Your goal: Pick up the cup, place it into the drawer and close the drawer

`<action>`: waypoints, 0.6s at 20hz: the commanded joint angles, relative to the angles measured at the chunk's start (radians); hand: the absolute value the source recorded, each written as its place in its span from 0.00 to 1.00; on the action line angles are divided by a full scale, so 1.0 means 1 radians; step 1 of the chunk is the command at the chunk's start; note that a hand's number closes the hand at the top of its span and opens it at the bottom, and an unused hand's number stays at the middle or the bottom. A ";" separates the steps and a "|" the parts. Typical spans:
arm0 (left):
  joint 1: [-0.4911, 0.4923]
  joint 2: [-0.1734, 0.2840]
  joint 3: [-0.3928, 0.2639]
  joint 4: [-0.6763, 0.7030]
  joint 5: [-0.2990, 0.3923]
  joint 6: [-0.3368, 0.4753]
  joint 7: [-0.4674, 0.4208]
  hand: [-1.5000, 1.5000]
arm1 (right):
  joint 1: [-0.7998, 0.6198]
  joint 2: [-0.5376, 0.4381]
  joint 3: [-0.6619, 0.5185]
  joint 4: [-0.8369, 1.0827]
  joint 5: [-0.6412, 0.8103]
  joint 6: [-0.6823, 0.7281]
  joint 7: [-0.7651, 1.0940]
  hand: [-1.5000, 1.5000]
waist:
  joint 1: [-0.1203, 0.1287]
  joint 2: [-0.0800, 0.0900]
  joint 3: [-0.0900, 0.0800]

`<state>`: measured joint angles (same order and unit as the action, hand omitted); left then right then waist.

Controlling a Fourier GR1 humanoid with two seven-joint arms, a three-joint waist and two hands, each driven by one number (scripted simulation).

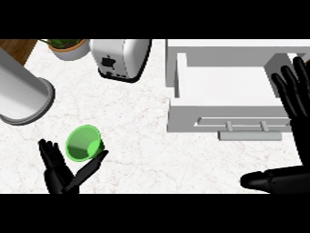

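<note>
Counter (150, 136): cup (84, 143) between left hand (62, 175) digits

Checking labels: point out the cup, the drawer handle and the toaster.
cup (83, 143): head view, on its green inner wall.
drawer handle (249, 135): head view, on the middle of the bar.
toaster (120, 59): head view, on its white top.

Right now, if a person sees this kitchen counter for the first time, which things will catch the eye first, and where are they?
The bright green plastic cup stands out most, low on the left of the white marble counter, between the thumb and fingers of the left robot hand. Next comes the open white drawer at upper right, with the open right robot hand at its right edge. A white toaster sits at top centre.
</note>
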<state>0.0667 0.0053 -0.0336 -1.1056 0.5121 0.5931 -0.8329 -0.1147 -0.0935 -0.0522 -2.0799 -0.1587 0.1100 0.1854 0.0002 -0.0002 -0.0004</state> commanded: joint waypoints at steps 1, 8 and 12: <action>0.074 -0.005 -0.006 -0.035 -0.015 -0.052 -0.020 0.00 | -0.052 0.012 0.024 0.009 0.033 -0.034 0.033 0.00 | 0.003 0.000 0.000; -0.114 -0.005 0.033 0.243 0.052 -0.106 -0.167 0.00 | -0.048 0.017 0.025 0.006 0.013 -0.023 0.036 0.00 | -0.001 0.001 0.000; -0.093 -0.005 0.026 0.178 0.074 -0.127 -0.128 0.00 | -0.014 0.014 0.025 -0.070 0.030 -0.040 0.072 0.00 | 0.000 0.000 0.000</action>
<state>-0.0169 0.0060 0.0088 -0.9352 0.5542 0.4850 -0.9327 -0.1006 -0.0807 -0.0348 -2.1260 -0.1488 0.0986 0.2132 -0.0011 -0.0002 -0.0001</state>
